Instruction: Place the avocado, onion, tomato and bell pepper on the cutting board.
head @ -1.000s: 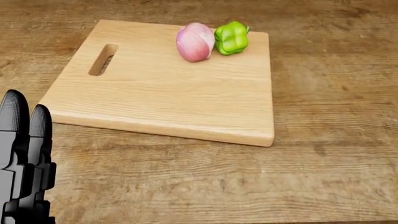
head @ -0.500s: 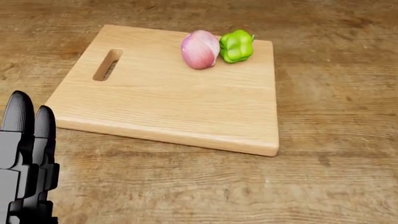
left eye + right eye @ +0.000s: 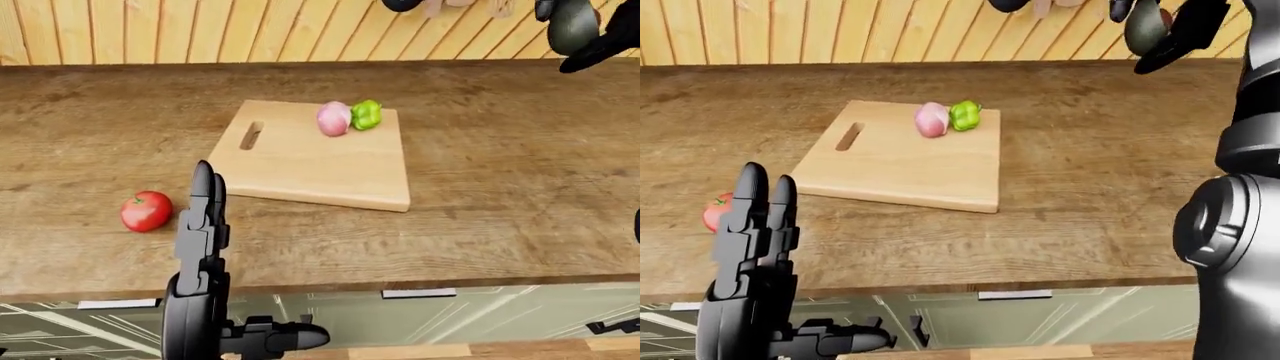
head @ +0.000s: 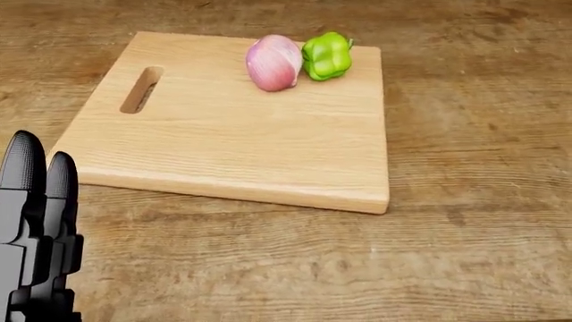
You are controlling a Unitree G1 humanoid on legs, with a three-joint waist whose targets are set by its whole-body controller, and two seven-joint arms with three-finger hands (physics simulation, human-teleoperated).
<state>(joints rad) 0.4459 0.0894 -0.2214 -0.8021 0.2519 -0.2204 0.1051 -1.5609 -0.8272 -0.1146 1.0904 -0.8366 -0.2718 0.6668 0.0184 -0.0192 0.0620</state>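
The wooden cutting board (image 3: 300,161) lies on the counter, with a pink onion (image 3: 333,118) and a green bell pepper (image 3: 366,114) touching side by side near its top edge; both also show in the head view, the onion (image 4: 273,62) left of the pepper (image 4: 326,56). The red tomato (image 3: 146,211) sits on the counter left of the board. My left hand (image 3: 208,180) is open with fingers straight, just right of the tomato and below the board. My right hand (image 3: 1185,30) is raised at the top right, shut on the dark avocado (image 3: 1145,26).
The wooden counter (image 3: 500,187) ends in an edge at the bottom of the eye views, with pale green cabinet fronts (image 3: 450,319) under it. A wood-slat wall (image 3: 200,30) stands behind the counter. My right arm (image 3: 1240,225) fills the right side of the right-eye view.
The head view has shifted a little, so the board now sits slightly higher and more to the left: the camera moved. My left hand keeps its pose.
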